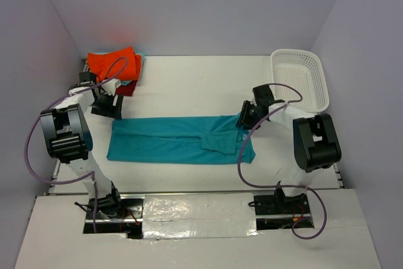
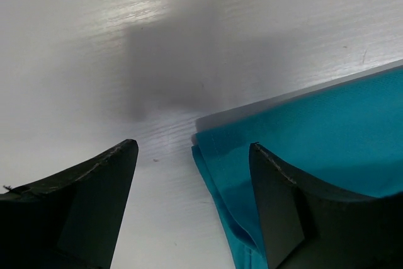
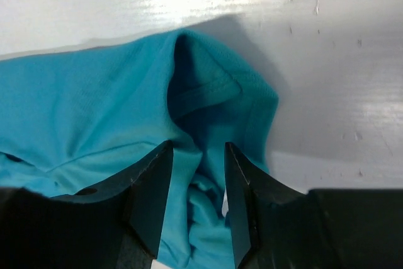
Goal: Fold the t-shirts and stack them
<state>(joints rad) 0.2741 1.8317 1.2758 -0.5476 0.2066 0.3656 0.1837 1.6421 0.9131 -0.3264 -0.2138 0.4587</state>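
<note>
Teal t-shirt (image 1: 176, 142): folded into a long strip, flat mid-table between the 2 grippers.
Left gripper (image 2: 192, 148): fingers spread wide over the strip's left corner, clamping nothing.
Right gripper (image 3: 197, 149): fingers parted over the bunched right end, cloth showing in the gap.
Orange t-shirt (image 1: 112, 64): far-left corner, atop the dark red t-shirt (image 1: 126, 89).
Basket (image 1: 315, 74): far right.

You get bright even light, glare streaks on the table (image 2: 132, 14) in both wrist views, a soft grey shadow, near fingers (image 3: 151, 200) blurred.
</note>
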